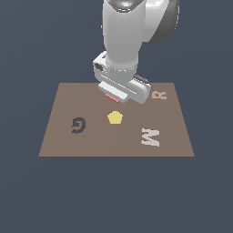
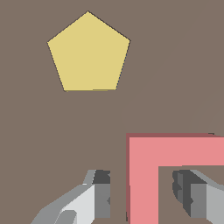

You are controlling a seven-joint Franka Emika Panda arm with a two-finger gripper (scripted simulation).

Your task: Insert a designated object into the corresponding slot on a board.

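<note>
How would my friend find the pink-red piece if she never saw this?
Find the brown board and the robot's gripper low over it. Between its fingers lies the salmon-red L-shaped block, near the yellow pentagon. It alone is red.

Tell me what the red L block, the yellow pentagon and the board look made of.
These are simulator renders, so the look leaves material open. The red L block is flat, matte salmon with a darker raised edge, like painted plastic or wood. The yellow pentagon is uniformly matte, without gloss or grain. The board is plain matte brown, like cardboard or unvarnished wood.
</note>
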